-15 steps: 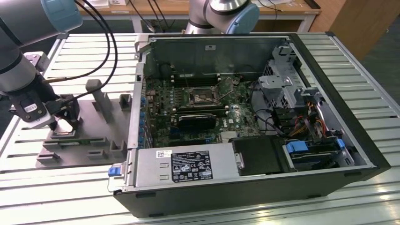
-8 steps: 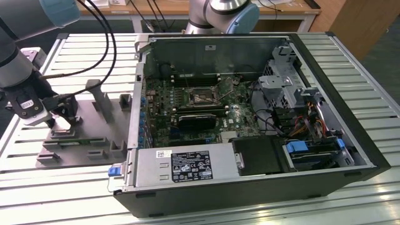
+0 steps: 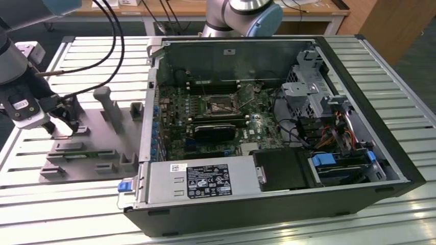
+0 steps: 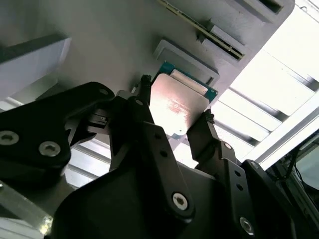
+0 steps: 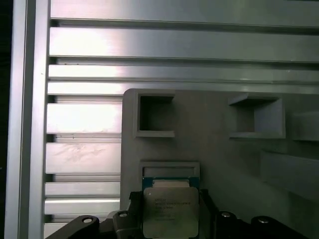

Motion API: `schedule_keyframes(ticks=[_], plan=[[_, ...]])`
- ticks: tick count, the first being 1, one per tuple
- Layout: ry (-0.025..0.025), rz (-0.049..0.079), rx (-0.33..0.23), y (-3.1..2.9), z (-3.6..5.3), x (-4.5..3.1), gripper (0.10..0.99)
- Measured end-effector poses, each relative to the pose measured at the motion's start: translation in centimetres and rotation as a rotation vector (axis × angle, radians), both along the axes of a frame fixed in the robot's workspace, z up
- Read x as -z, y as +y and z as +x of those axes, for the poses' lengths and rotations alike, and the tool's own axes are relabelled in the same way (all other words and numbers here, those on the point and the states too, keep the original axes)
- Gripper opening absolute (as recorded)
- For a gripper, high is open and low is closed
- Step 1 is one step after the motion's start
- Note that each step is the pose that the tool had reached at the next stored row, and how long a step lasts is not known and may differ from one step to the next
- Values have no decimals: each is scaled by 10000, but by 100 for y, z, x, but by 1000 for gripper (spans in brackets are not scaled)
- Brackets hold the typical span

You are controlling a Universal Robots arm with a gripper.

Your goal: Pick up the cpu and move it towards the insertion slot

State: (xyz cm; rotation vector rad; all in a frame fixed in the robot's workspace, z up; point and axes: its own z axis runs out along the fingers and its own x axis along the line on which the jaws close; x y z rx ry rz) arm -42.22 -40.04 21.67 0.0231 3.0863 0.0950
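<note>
The cpu point(image 4: 178, 105), a thin silvery square plate on a green edge, sits between my two black fingers point(image 4: 144, 107) just over a grey fixture pocket. Both fingers touch its opposite edges, so my gripper point(image 4: 175, 102) is shut on it. In the first wrist view the cpu point(image 5: 169, 214) shows between the fingertips of the gripper point(image 5: 170, 196), in front of its shallow grey nest point(image 5: 169, 168). Seen from outside, the gripper point(image 3: 65, 125) hangs over the grey fixture plate point(image 3: 89, 148) at the exterior view's left. The insertion slot point(image 3: 221, 105) lies on the green board inside the open computer case, well to the right of the gripper.
The fixture plate carries grey blocks and an upright post point(image 3: 105, 104). The open black computer case point(image 3: 381, 127) holds a power supply point(image 3: 197, 181), cables and drive bays. Black cables point(image 3: 102, 56) run to my arm. All rests on a slatted aluminium table point(image 3: 61, 214).
</note>
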Motion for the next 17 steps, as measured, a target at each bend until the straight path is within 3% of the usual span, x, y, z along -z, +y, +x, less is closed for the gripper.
schedule_keyframes(ticks=[17], plan=[[-1,-3,1,0,0,-575,537]])
